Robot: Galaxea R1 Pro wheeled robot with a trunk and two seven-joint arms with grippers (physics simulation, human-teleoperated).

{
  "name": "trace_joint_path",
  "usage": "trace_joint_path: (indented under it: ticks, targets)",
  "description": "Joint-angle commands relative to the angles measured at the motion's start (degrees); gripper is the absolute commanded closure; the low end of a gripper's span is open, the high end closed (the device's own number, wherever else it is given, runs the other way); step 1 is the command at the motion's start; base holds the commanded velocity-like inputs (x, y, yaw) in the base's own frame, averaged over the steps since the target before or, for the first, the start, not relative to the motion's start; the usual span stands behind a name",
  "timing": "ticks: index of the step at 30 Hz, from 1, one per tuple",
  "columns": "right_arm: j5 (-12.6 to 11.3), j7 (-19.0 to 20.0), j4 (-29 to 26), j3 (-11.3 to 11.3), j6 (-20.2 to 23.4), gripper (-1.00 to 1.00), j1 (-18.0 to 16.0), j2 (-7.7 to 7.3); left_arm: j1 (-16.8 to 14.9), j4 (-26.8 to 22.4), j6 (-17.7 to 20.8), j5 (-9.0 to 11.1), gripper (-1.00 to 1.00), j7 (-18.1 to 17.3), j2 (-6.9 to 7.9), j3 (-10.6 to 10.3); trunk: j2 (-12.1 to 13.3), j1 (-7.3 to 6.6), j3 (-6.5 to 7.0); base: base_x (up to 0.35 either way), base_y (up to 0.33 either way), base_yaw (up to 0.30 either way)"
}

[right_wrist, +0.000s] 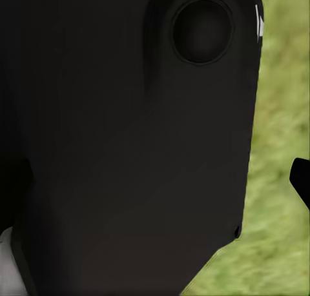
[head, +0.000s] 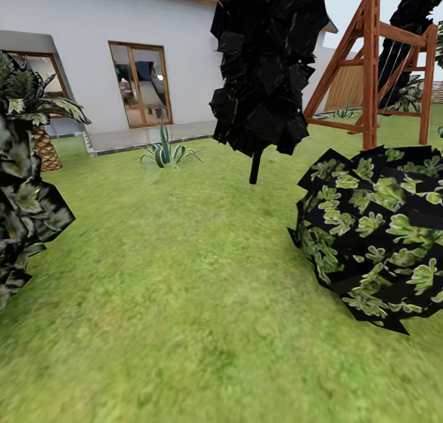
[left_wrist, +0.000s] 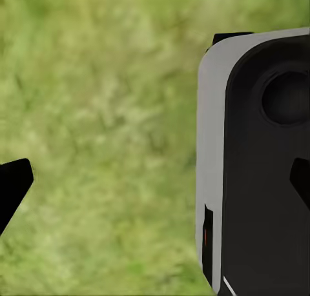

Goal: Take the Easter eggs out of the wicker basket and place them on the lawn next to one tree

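Mottled green grass lawn [head: 184,300] around the dark, almost black bushy tree [head: 264,72] is being scanned, no eggs or basket being sighted, so retrieval is judged unstarted; finger state of both grippers cannot be told.

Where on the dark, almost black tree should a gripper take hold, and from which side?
Probably the thin bare trunk below the crown of the dark tree, approached from the open near side. It is the only slim, upright part, while the crown is wide and ragged.
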Motion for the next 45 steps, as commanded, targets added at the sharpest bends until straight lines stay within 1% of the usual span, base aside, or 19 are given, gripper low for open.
trace_joint_path:
  ticks: [1, 23, 38, 45]
  targets:
    - [0.0, 0.0, -0.1, -0.1, -0.1, -1.0, 0.0, -0.01, 0.0, 0.0, -0.2, 0.0, -1.0, 0.0, 0.0, 0.0, 0.0, 0.02, -0.04, 0.237, 0.207, 0.016]
    - [0.0, 0.0, 0.0, 0.0, 0.0, -1.0, 0.0, -0.01, 0.0, 0.0, -0.2, 0.0, -1.0, 0.0, 0.0, 0.0, 0.0, 0.02, -0.05, 0.248, 0.203, 0.002]
    - [0.1, 0.0, 0.0, 0.2, 0.0, -1.0, 0.0, 0.04, 0.0, 0.0, -0.2, 0.0, -1.0, 0.0, 0.0, 0.0, 0.0, 0.02, -0.05, 0.273, 0.165, 0.001]
    - [0.4, 0.0, -0.1, 0.3, 0.0, -1.0, 0.0, 0.03, 0.0, 0.0, -0.3, 0.0, -1.0, 0.0, 0.0, 0.0, 0.0, 0.02, -0.05, 0.28, 0.152, 0.099]
